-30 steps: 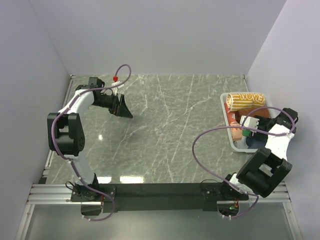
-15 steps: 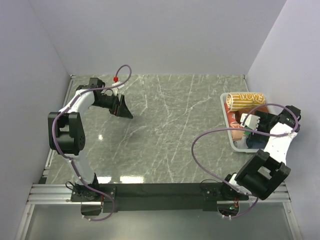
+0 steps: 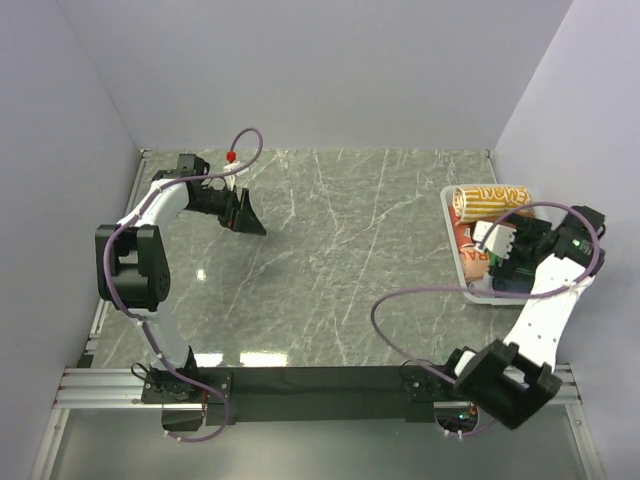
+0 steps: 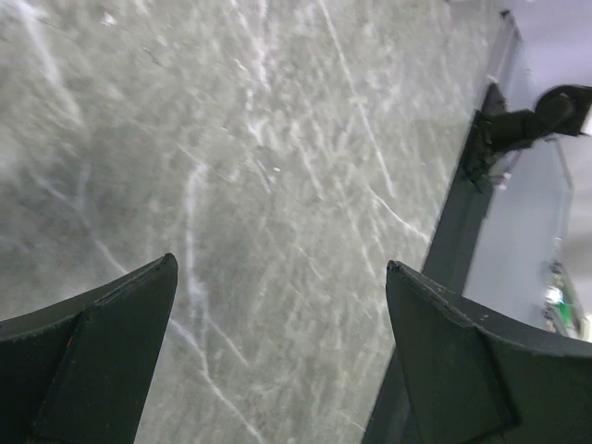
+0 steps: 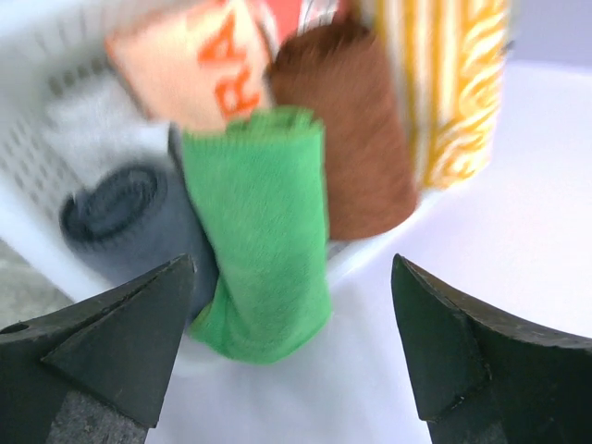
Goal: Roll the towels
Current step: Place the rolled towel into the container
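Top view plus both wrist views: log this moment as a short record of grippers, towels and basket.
left gripper: open, above bare table, far from the basket
right gripper: open, poised at the basket, facing the green towel, holding nothing
green towel: in the basket, one end hanging over the rim
neighbours: brown towel, yellow-striped towel, orange-lettered towel, grey towel, all in the basket
task state: no towel laid out on the table yet
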Available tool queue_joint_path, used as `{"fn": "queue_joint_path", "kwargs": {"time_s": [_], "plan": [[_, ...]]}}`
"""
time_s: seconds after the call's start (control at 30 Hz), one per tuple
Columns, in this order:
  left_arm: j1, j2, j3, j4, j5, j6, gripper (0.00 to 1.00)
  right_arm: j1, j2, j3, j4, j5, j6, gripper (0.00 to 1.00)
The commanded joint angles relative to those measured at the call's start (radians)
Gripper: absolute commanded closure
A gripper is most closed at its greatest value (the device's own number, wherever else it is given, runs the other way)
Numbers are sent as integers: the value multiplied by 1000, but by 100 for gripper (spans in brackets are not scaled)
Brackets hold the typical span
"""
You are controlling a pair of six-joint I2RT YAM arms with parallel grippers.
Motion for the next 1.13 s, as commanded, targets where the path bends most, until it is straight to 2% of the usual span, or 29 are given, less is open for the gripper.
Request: {"fn": "queue_joint_path", "kwargs": {"time_s": [0.0,0.1,0.13,0.17,0.23,0.27,0.4,0.43,0.47,0.57,0.6,0.73,1.0,1.1], "plan": [[-6,-82,-6,101,-36,-63,0,130,-95,48,1,-58,187,7],[-4,-85,29,89,-109,-102,0,255,-107,79,78,-6,512,6],[-4,-86,49,88,-130,-122,1,348,-103,87,104,14,598,6],[-1,-91,52,91,-147,-130,1,390,-95,94,146,61,757,5],[10,-121,53,121,-207,-145,1,484,-54,130,185,108,913,5],[13,-137,49,137,-231,-154,1,563,-34,145,206,146,1047,5],[19,-233,43,215,-409,-209,1,702,89,248,236,157,1346,5],[19,-246,34,265,-516,-284,0,738,107,263,243,142,1395,5],[19,-255,43,258,-555,-316,0,775,123,271,260,128,1483,5],[20,-206,125,125,-590,-294,1,829,167,220,416,92,1628,4],[51,-203,129,109,-592,-301,1,866,198,188,453,89,1657,4],[99,-237,40,114,-597,-298,0,942,264,150,570,63,1759,4],[111,-372,-146,190,-670,-272,0,1053,308,67,607,65,1835,3],[114,-392,-181,212,-718,-330,0,1061,295,65,610,89,1828,2]]}}
